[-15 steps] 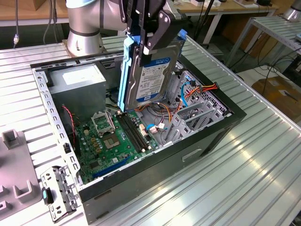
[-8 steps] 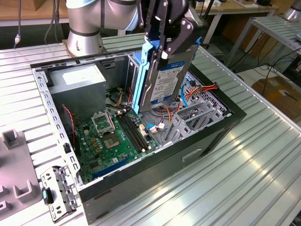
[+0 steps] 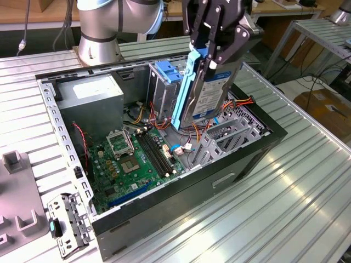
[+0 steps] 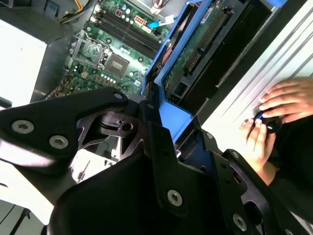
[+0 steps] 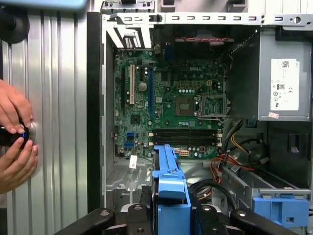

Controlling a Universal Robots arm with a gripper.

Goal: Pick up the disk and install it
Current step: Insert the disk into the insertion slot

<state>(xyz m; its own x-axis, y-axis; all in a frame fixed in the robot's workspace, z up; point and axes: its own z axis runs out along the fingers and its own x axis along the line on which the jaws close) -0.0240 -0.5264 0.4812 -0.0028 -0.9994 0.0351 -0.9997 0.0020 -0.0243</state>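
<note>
Taking the exterior view as a dial centred on the open computer case (image 3: pixel 181 192), and going from the exterior view's left: a grey fixture (image 3: pixel 16 192) sits at 8 o'clock on the ribbed table (image 3: pixel 285 208), with a loose metal bracket (image 3: pixel 68 224) beside it at 7. Inside the case, the grey power supply (image 3: pixel 90 98) fills the 10 o'clock corner and the green motherboard (image 3: pixel 134 159) lies at the centre. The drive cage (image 3: pixel 164 82) with its blue latch stands at 12. Just past it, at 1 o'clock, the gripper (image 3: pixel 211 60) is clamped on the upper end of the disk (image 3: pixel 211 96). The disk hangs on edge, tilted, label facing the exterior view's right, above the case floor and clear of it. Orange and red cables (image 3: pixel 241 103) run out at 2 o'clock.

In the first wrist view a person's hands (image 5: pixel 14 142) rest on the table just outside the case wall, around a small dark object.

Risks, as I judge them: the disk is held by one end only, so a knock on the cage wall could twist it in the fingers. Its low corner hangs near loose wires and could snag them. The hands lie close to the arm's working space.

Count: one arm, one gripper, one disk, one case, one power supply, one cage, one bracket, two hands
</note>
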